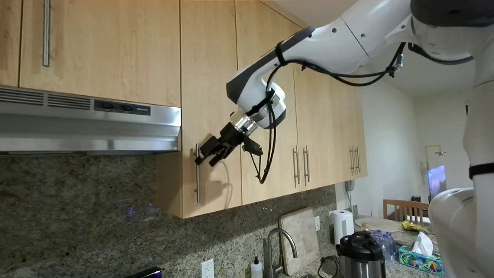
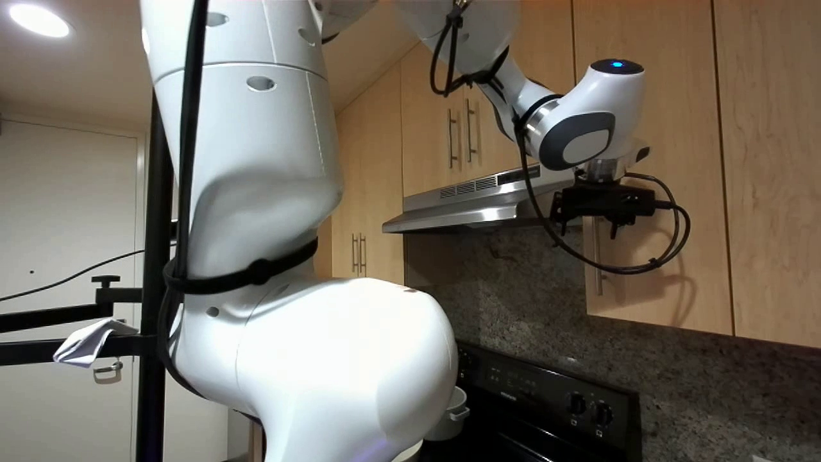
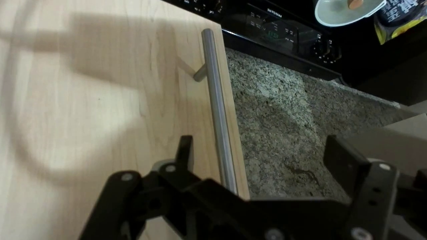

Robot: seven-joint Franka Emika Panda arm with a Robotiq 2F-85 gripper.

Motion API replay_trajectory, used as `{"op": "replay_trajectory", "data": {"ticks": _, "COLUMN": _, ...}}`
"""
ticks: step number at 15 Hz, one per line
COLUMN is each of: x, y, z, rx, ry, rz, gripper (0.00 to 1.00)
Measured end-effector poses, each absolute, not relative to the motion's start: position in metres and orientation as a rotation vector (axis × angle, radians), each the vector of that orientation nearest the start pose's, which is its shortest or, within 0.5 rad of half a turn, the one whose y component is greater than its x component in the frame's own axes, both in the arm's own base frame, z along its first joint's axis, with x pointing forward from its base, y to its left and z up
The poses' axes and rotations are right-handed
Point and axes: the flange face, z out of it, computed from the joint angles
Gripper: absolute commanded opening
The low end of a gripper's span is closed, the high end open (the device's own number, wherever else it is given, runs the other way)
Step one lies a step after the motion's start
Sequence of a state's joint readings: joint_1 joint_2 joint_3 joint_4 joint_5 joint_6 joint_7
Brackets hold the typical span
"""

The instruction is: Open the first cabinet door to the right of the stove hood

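Observation:
The first cabinet door (image 1: 208,77), tall, narrow and honey-coloured, sits flush with its cabinet just right of the silver stove hood (image 1: 115,129). Its slim vertical handle (image 1: 198,177) runs along the lower left edge. My black gripper (image 1: 205,161) points down at the handle's upper part. In the wrist view the gripper (image 3: 258,143) is wide open, and the handle bar (image 3: 218,110) passes between its fingers in the picture, closer to the left one. No finger visibly presses on the bar; how deep it lies between them I cannot tell. The gripper body hides the bar's near end.
A neighbouring tall door (image 1: 266,170) adjoins on the right, with paired handles farther along. Black cables (image 1: 272,154) loop below my wrist. Under the cabinets are a granite backsplash (image 1: 96,200), a faucet (image 1: 281,247) and a cooker (image 1: 361,255). The black stove (image 2: 545,404) stands below the hood.

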State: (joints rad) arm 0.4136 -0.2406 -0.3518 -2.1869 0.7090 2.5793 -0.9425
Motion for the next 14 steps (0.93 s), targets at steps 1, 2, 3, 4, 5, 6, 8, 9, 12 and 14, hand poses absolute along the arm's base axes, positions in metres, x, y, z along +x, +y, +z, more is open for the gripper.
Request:
{"op": "replay_trajectory", "data": {"ticks": 1, "x": 0.533, "y": 0.010, "z": 0.546, "rx": -2.537, "ry": -0.635, "rz": -1.076, "gripper": 1.00}}
{"op": "replay_trajectory", "data": {"ticks": 2, "x": 0.535, "y": 0.011, "z": 0.544, "rx": -2.541, "ry": -0.636, "rz": -1.072, "gripper": 1.00}}
{"op": "replay_trajectory", "data": {"ticks": 3, "x": 0.536, "y": 0.011, "z": 0.544, "rx": -2.544, "ry": -0.635, "rz": -1.071, "gripper": 1.00}}
{"op": "replay_trajectory", "data": {"ticks": 4, "x": 0.536, "y": 0.010, "z": 0.544, "rx": -2.545, "ry": -0.633, "rz": -1.072, "gripper": 1.00}}
{"op": "replay_trajectory", "data": {"ticks": 5, "x": 0.536, "y": 0.010, "z": 0.544, "rx": -2.548, "ry": -0.634, "rz": -1.072, "gripper": 1.00}}
{"op": "replay_trajectory", "data": {"ticks": 6, "x": 0.536, "y": 0.010, "z": 0.544, "rx": -2.555, "ry": -0.634, "rz": -1.074, "gripper": 1.00}}
{"op": "replay_trajectory", "data": {"ticks": 8, "x": 0.536, "y": 0.014, "z": 0.545, "rx": -2.567, "ry": -0.627, "rz": -1.088, "gripper": 1.00}}
{"op": "replay_trajectory", "data": {"ticks": 9, "x": 0.536, "y": 0.017, "z": 0.546, "rx": -2.573, "ry": -0.618, "rz": -1.101, "gripper": 1.00}}
{"op": "replay_trajectory", "data": {"ticks": 12, "x": 0.535, "y": 0.030, "z": 0.545, "rx": -2.588, "ry": -0.567, "rz": -1.135, "gripper": 1.00}}
{"op": "replay_trajectory", "data": {"ticks": 14, "x": 0.535, "y": 0.034, "z": 0.541, "rx": -2.604, "ry": -0.485, "rz": -1.170, "gripper": 1.00}}
